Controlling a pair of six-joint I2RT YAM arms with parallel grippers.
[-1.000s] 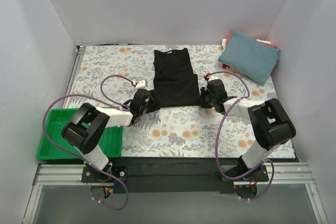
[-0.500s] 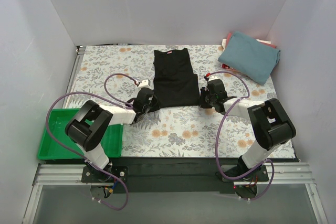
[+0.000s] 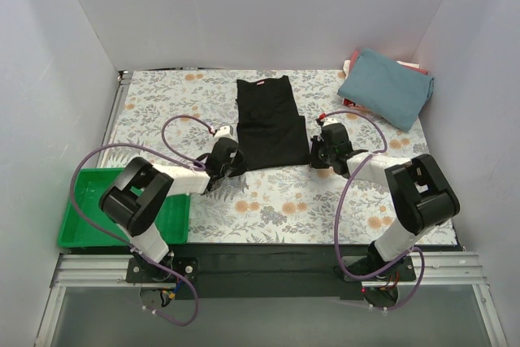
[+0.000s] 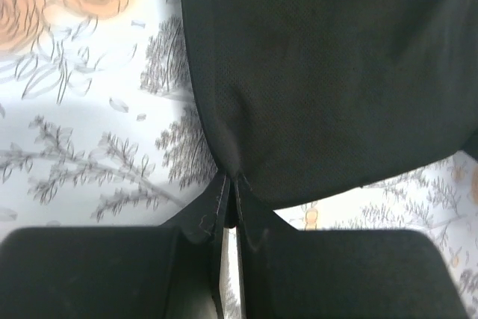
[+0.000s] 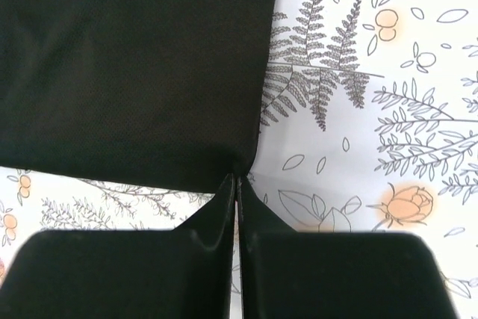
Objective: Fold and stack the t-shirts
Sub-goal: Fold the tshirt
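A black t-shirt (image 3: 268, 123) lies flat in the middle of the flowered cloth, sleeves folded in, with a pale neck label at its far end. My left gripper (image 3: 236, 160) is shut on its near left corner; the left wrist view has the black cloth (image 4: 321, 72) puckered between the closed jaws (image 4: 231, 181). My right gripper (image 3: 313, 153) is shut on the near right corner, where the cloth (image 5: 134, 65) meets the closed fingertips (image 5: 237, 177). A folded teal-blue t-shirt (image 3: 386, 87) rests at the back right on a red/pink one (image 3: 353, 60).
A green plastic tray (image 3: 77, 213) sits at the near left, partly under my left arm. White walls close in the table on three sides. Purple cables loop off both arms.
My left gripper slid up to the shirt's near left corner and closed on it. The right gripper tightened on the near right corner without moving away.
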